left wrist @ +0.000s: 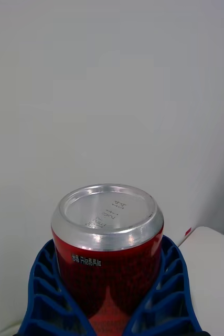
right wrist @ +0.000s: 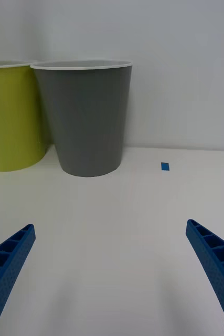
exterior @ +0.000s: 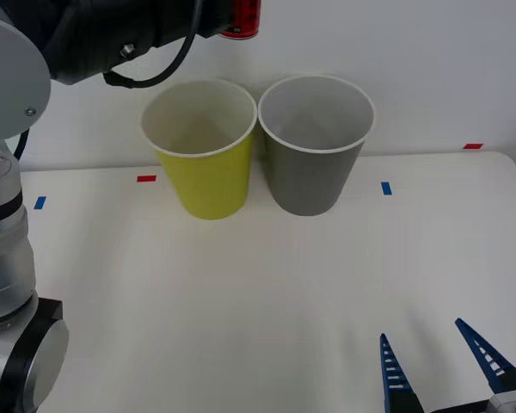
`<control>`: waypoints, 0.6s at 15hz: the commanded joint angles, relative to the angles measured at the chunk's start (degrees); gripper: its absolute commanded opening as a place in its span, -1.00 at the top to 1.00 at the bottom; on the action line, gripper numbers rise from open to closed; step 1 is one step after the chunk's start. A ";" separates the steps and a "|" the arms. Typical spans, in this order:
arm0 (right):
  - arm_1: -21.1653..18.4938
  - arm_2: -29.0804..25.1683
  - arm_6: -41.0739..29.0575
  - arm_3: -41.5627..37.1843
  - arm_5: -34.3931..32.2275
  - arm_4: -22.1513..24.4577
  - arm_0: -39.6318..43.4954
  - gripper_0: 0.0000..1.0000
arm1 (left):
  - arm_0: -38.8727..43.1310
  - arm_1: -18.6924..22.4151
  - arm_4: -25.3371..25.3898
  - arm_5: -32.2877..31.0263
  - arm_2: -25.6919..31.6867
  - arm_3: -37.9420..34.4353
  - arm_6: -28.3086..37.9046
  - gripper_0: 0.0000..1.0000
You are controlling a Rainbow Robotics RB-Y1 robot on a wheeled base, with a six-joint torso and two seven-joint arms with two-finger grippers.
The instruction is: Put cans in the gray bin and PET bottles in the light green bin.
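A small red can (exterior: 241,19) with a silver end (left wrist: 107,210) is held high at the top of the front view. It hangs over the gap between the two bins' rims. My left gripper (left wrist: 107,254) is shut on the can, its blue fingers (left wrist: 43,283) hugging both sides. The light green bin (exterior: 208,176) stands upright at the back of the table. The gray bin (exterior: 310,176) stands touching it on the right, also seen as the gray bin (right wrist: 85,126) beside the light green bin (right wrist: 9,126). My right gripper (exterior: 421,335) rests open low over the table's near right, with nothing between its fingers (right wrist: 211,257).
The white table (exterior: 241,292) ends at a white wall just behind the bins. Small tape marks lie on it: red (exterior: 146,179), blue (exterior: 386,188), blue (exterior: 39,203) and red (exterior: 472,146). My left arm's grey body (exterior: 9,215) stands at the left edge.
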 commanded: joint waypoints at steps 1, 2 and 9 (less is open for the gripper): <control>0.00 0.00 0.00 0.00 0.00 0.00 0.00 -1.00 | -0.27 -2.11 -1.85 -7.79 -3.44 6.40 0.52 1.00; 0.00 0.00 0.00 0.00 0.00 0.00 0.00 -1.00 | -0.27 -2.29 -2.12 -9.90 -4.49 8.15 0.52 1.00; 0.00 0.00 0.00 0.00 0.00 0.00 0.00 -1.00 | -4.58 -2.81 -3.26 -24.93 -12.32 22.66 0.96 1.00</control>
